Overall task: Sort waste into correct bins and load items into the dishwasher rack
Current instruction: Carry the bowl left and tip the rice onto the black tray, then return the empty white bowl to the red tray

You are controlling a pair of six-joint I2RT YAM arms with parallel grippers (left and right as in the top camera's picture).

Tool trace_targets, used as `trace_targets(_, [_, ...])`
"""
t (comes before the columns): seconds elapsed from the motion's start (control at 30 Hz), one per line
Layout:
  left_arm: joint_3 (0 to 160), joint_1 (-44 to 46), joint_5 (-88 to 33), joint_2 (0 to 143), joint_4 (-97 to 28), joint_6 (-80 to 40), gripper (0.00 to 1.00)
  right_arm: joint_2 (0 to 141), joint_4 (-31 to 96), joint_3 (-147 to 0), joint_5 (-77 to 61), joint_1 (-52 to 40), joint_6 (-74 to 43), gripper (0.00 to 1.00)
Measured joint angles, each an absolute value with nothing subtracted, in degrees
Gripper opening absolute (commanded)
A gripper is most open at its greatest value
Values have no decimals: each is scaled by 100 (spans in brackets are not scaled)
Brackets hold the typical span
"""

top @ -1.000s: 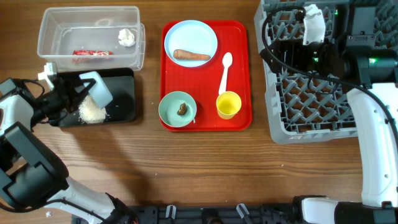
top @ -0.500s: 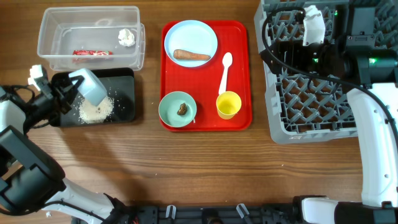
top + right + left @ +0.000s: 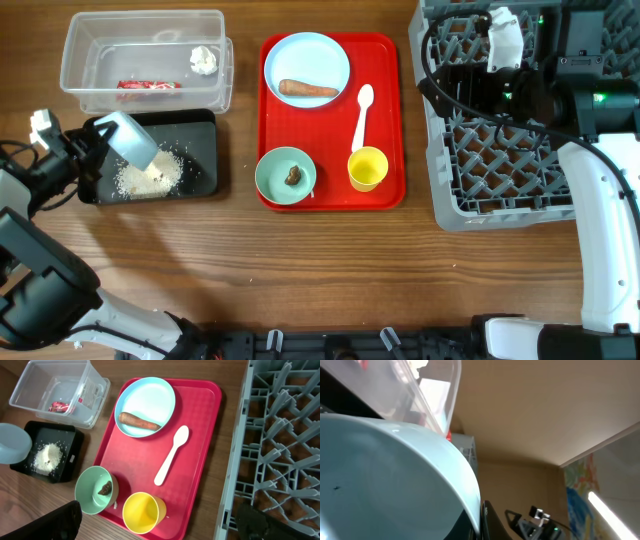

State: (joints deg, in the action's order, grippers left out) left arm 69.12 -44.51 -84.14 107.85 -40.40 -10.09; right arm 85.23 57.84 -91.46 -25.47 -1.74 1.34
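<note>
My left gripper [image 3: 98, 143] is shut on the rim of a small pale blue bowl [image 3: 130, 138], held tilted over the left end of the black tray [image 3: 200, 150]; the bowl fills the left wrist view [image 3: 395, 475]. White rice-like crumbs [image 3: 150, 177] lie in that tray. The clear tub [image 3: 70, 60] holds the red-and-white wrapper [image 3: 147, 85] and the tissue [image 3: 204, 59]. The blue plate [image 3: 307, 55] carries the carrot [image 3: 307, 89]. The blue-green bowl [image 3: 272, 180] holds the brown lump [image 3: 292, 175]. My right gripper [image 3: 165, 527] is open and empty, high above the grey rack [image 3: 500, 150].
The white spoon [image 3: 361, 115] and the yellow cup [image 3: 368, 168] sit on the flat red serving tray [image 3: 385, 60] between the bins and the rack. The rack holds no dishes. My right arm's cables hang over the rack's back left.
My left gripper has drawn the tilted bowl left and slightly back over the black tray. The crumbs have spread wider in the tray. The right arm has not moved.
</note>
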Motion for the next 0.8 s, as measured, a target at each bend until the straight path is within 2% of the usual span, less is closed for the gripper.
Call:
trace_targets(0.53, [6906,-4342,-8818,10726,-3953,-1214,4,8523,5784,-9146,-2547,-174,134,100])
trace_targets(0.73, [7013,-3566,-8326,10130,-3854,-1278,4,8523,5780,-9146,-2547,-174,134,100])
trace_targets(0.8, [7220,-2947,-7695,9817,-3721,-1413,4,8523,5763,-9146,-2547,-174,134,100])
